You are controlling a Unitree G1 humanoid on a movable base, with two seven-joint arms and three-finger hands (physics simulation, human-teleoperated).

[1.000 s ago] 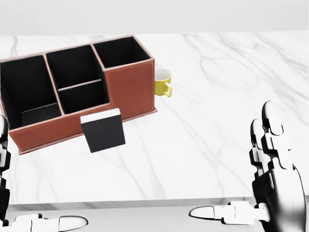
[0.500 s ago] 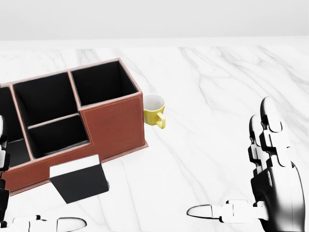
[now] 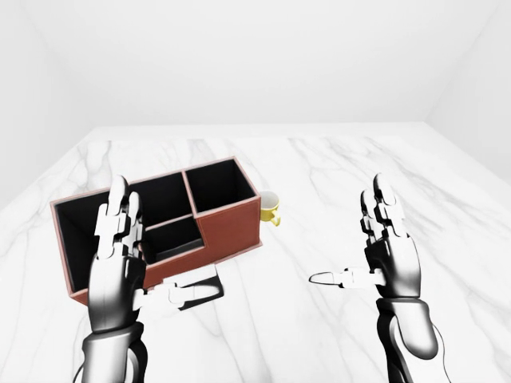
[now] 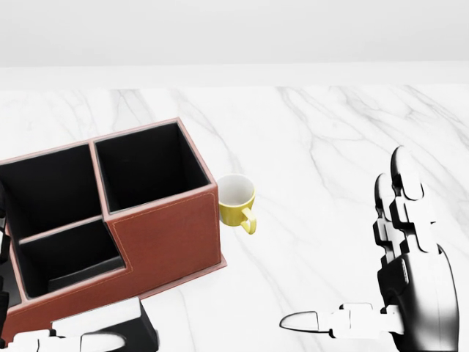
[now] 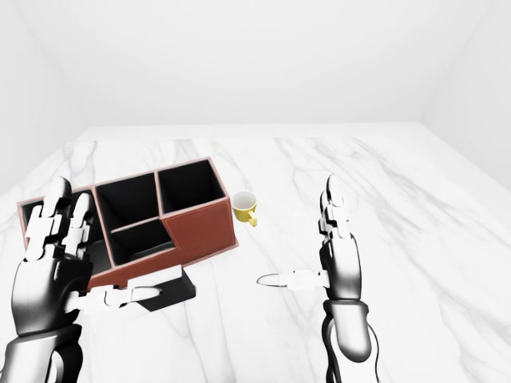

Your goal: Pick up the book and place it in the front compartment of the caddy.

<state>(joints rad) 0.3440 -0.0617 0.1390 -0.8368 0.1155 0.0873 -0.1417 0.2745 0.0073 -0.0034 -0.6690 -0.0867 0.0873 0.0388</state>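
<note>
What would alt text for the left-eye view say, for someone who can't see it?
Two silver-and-black robot hands, left and right, are raised with fingers open over a white marble table. Behind the left one sits a brown leather caddy with black compartments, a black book standing below it and a yellow mug to its right.

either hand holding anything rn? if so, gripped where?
Nothing held. Left hand and right hand are both open, fingers pointing up. The left thumb reaches over the book standing on the table beside the caddy, but no fingers close round it.
</note>
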